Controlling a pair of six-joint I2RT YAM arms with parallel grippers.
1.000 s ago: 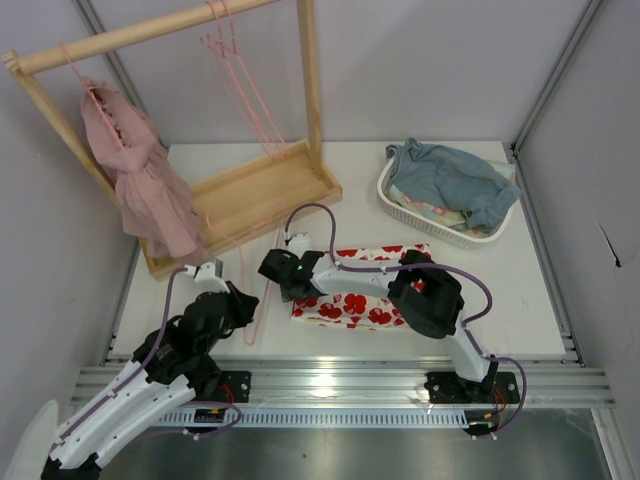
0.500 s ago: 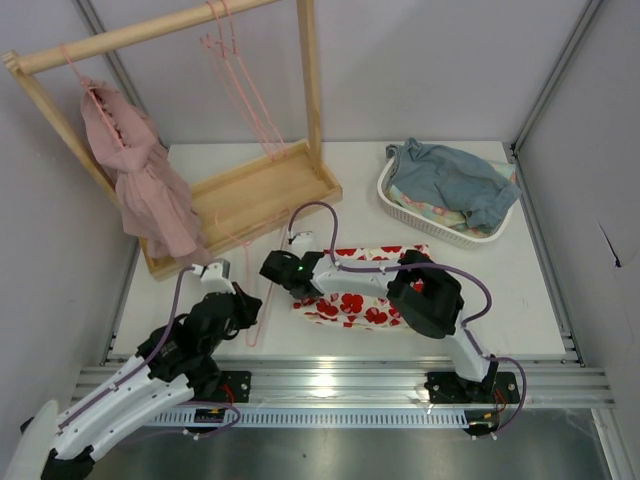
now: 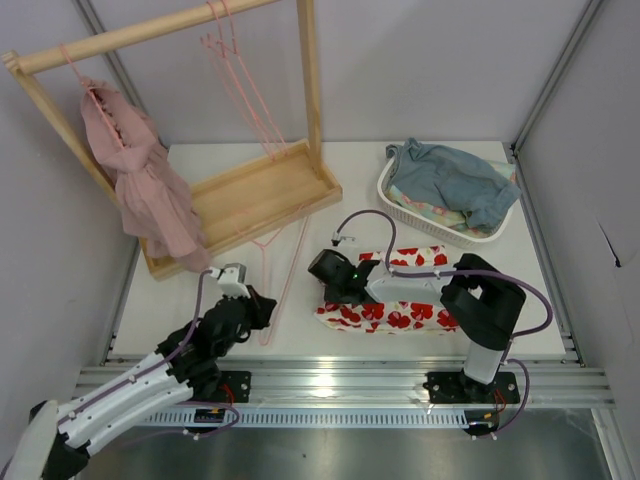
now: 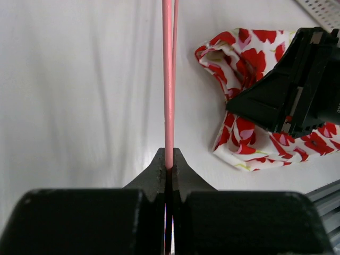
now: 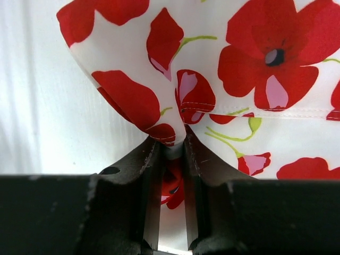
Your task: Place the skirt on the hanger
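The left arm (image 3: 110,395) and right arm (image 3: 410,290) are showing white shells, black joints and purple cables (image 3: 366,214). A green light (image 3: 349,271) is glowing at nine o'clock from the right elbow. The left gripper (image 4: 169,160) and right gripper (image 5: 178,143) are showing matte black.

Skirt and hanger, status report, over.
Left gripper shut on hanger. Right gripper shut on skirt edge. Skirt on table, not yet on hanger. Nothing between them.

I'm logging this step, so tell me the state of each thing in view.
Left pincer: shut on hanger.
Right pincer: shut on skirt.
Hanger: off the rack, held.
Skirt: on table, not on hanger.
Pink garment: hanging on rack.
Blue cloth: heaped in basket.
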